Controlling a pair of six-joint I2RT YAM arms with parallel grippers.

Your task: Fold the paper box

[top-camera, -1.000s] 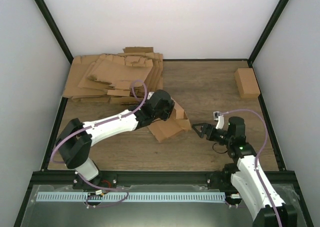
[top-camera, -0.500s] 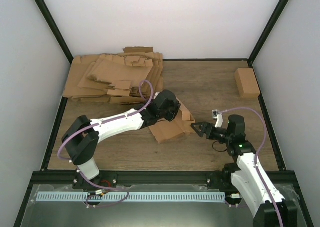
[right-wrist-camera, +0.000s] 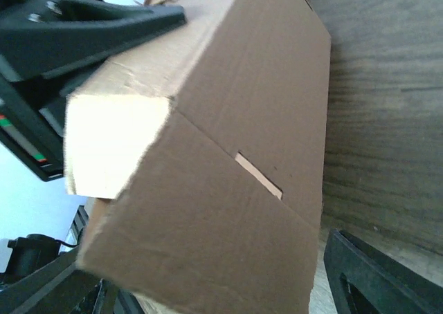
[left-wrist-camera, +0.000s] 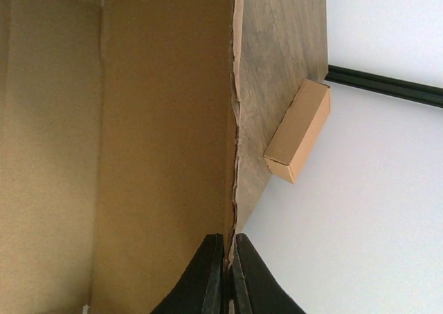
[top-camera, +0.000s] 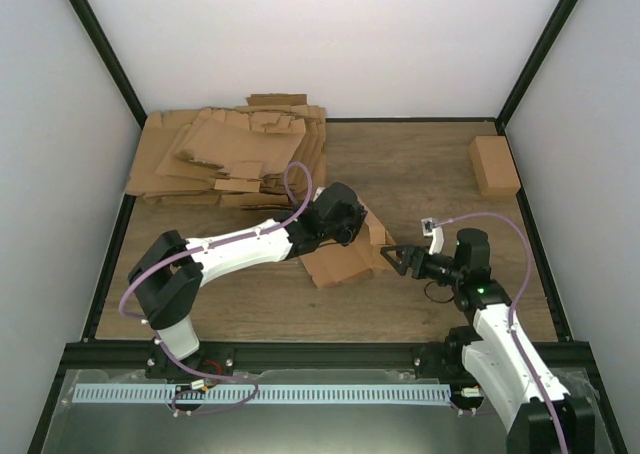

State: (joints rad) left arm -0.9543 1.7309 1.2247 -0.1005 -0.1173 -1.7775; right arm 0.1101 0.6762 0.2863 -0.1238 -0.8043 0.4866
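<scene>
The paper box (top-camera: pixel 345 259) is a brown creased cardboard piece, partly folded, in the middle of the table. My left gripper (top-camera: pixel 352 224) is shut on one of its upright edges; in the left wrist view the black fingertips (left-wrist-camera: pixel 214 272) pinch the thin cardboard edge (left-wrist-camera: pixel 234 155). My right gripper (top-camera: pixel 393 258) is open, its jaws spread around the box's right end. In the right wrist view the box (right-wrist-camera: pixel 228 189) fills the middle of the frame, with a slot in its crease, and one black finger (right-wrist-camera: pixel 374 279) shows at the lower right.
A thick heap of flat brown cardboard sheets (top-camera: pixel 230 154) lies at the back left. A small closed carton (top-camera: pixel 494 165) stands at the back right, also in the left wrist view (left-wrist-camera: pixel 299 131). Black frame posts and white walls bound the table.
My left gripper has moved right with the box edge, turning the box flatter. My right gripper has moved slightly left, up to the box's right end.
</scene>
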